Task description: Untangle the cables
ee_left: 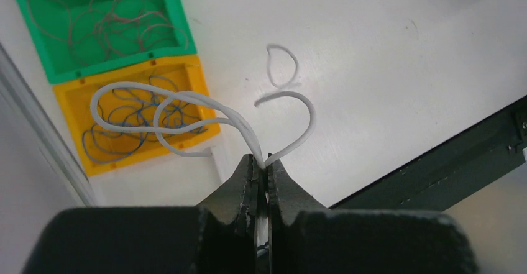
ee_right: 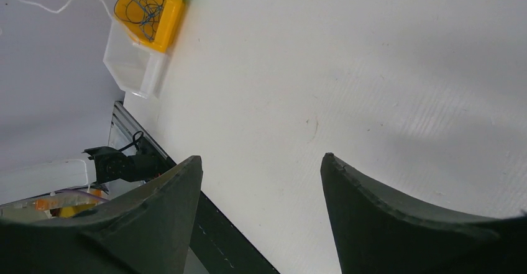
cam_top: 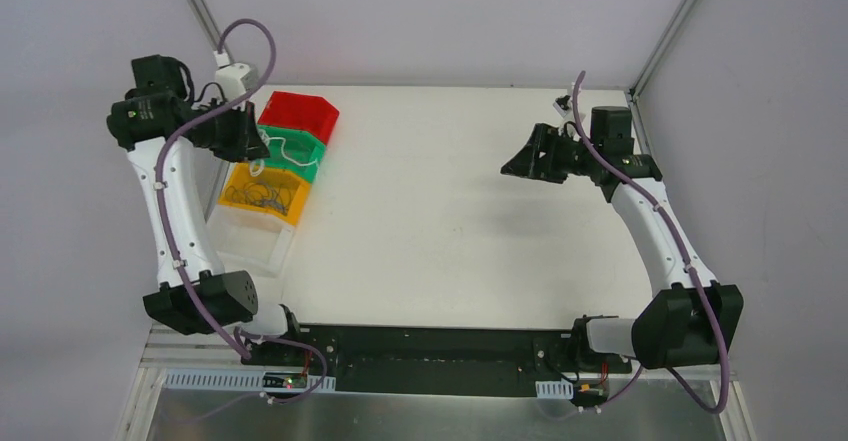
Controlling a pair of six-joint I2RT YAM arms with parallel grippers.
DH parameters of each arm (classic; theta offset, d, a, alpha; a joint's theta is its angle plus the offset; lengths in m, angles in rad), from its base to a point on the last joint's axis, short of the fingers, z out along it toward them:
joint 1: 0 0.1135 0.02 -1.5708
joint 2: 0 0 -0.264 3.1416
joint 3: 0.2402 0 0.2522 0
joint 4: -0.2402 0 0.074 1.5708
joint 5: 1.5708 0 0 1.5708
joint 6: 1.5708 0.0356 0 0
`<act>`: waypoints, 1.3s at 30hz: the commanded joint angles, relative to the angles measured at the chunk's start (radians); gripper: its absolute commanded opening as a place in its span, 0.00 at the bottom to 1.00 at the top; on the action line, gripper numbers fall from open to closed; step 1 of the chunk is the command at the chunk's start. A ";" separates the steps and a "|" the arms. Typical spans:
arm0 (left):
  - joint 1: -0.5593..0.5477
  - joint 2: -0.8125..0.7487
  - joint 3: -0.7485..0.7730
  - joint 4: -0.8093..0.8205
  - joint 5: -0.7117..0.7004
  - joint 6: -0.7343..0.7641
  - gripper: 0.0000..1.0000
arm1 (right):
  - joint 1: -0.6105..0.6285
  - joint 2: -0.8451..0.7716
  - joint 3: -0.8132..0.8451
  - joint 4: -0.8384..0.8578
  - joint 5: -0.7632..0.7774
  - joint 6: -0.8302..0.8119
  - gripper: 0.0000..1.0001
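My left gripper [ee_left: 261, 162] pinches the white cable [ee_left: 239, 125], loops hanging over the yellow bin [ee_left: 76, 131]; right gripper [ee_right: 261, 157] agape, well apart.

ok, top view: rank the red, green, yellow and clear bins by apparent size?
1. clear bin
2. yellow bin, nearly tied with it
3. red bin
Unranked: green bin, partly hidden by the left claw and its white cable.
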 commanded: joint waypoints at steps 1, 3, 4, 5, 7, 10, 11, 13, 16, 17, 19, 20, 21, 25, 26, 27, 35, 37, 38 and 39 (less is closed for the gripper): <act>0.155 0.050 0.114 -0.206 0.077 0.043 0.00 | -0.004 0.013 0.021 0.057 -0.045 0.020 0.72; 0.242 0.048 0.115 -0.209 0.083 0.049 0.00 | -0.005 0.019 0.024 0.063 -0.053 0.023 0.73; 0.278 0.051 0.116 -0.218 0.084 0.058 0.00 | -0.005 0.021 0.022 0.068 -0.056 0.027 0.72; 0.321 0.053 0.116 -0.231 0.086 0.072 0.00 | -0.005 0.021 0.020 0.073 -0.060 0.030 0.72; 0.374 0.053 0.111 -0.258 0.085 0.110 0.00 | -0.005 0.021 0.016 0.079 -0.064 0.035 0.72; 0.455 0.038 0.080 -0.279 0.077 0.168 0.00 | -0.005 0.016 0.009 0.076 -0.063 0.032 0.72; 0.483 0.033 0.070 -0.280 0.065 0.181 0.00 | -0.005 0.014 0.006 0.076 -0.062 0.032 0.72; 0.530 0.029 0.052 -0.279 0.043 0.208 0.00 | -0.005 0.010 0.001 0.078 -0.063 0.032 0.72; 0.587 0.031 0.034 -0.275 0.023 0.241 0.00 | -0.005 0.010 -0.006 0.088 -0.066 0.035 0.72; 0.597 0.034 0.027 -0.269 0.012 0.247 0.00 | -0.004 0.011 -0.007 0.089 -0.066 0.035 0.72; 0.609 0.035 0.008 -0.243 -0.022 0.247 0.00 | -0.004 0.016 -0.005 0.089 -0.069 0.036 0.72; 0.612 0.029 -0.007 -0.217 -0.046 0.239 0.00 | -0.005 0.019 -0.003 0.089 -0.072 0.035 0.72; 0.612 0.019 -0.025 -0.183 -0.087 0.224 0.00 | -0.005 0.022 0.002 0.089 -0.073 0.034 0.72; 0.612 -0.029 -0.095 -0.123 -0.139 0.248 0.00 | -0.005 0.040 0.026 0.074 -0.077 0.031 0.72; 0.611 -0.042 -0.114 -0.113 -0.147 0.251 0.00 | -0.005 0.046 0.036 0.067 -0.080 0.028 0.72; 0.612 -0.053 -0.133 -0.100 -0.156 0.250 0.00 | -0.005 0.054 0.046 0.060 -0.081 0.025 0.72; 0.612 -0.132 -0.298 0.026 -0.241 0.230 0.00 | -0.005 0.106 0.114 0.028 -0.087 0.029 0.72; 0.611 -0.145 -0.329 0.052 -0.265 0.235 0.00 | -0.005 0.117 0.128 0.015 -0.084 0.028 0.72; 0.612 -0.151 -0.344 0.070 -0.268 0.231 0.00 | -0.005 0.121 0.132 0.012 -0.082 0.028 0.72; 0.611 -0.157 -0.354 0.079 -0.264 0.230 0.00 | -0.005 0.124 0.138 0.008 -0.082 0.026 0.72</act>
